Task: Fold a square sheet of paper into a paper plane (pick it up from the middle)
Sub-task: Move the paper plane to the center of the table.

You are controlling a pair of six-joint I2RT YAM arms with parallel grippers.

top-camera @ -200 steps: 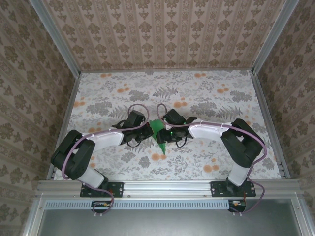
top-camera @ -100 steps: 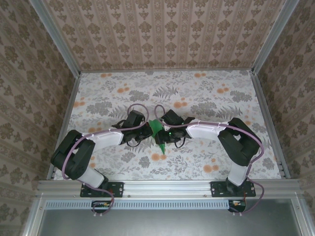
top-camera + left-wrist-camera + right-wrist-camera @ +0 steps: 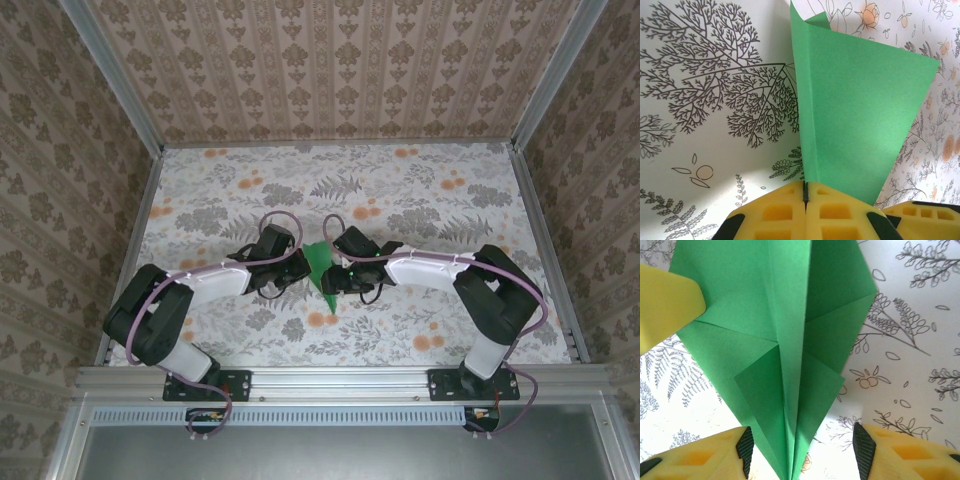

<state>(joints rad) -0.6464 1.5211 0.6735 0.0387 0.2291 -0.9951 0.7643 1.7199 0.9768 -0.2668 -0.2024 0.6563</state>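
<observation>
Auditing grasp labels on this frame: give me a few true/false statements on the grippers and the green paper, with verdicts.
1. The left gripper is shut on the green paper. True.
2. The right gripper is clamped shut on the paper. False: its jaws stand apart, with the paper's narrow end between them.
3. The paper is a flat, unfolded square. False: it is creased and folded, tapering to a point.
4. The table has a floral-patterned surface. True.
</observation>
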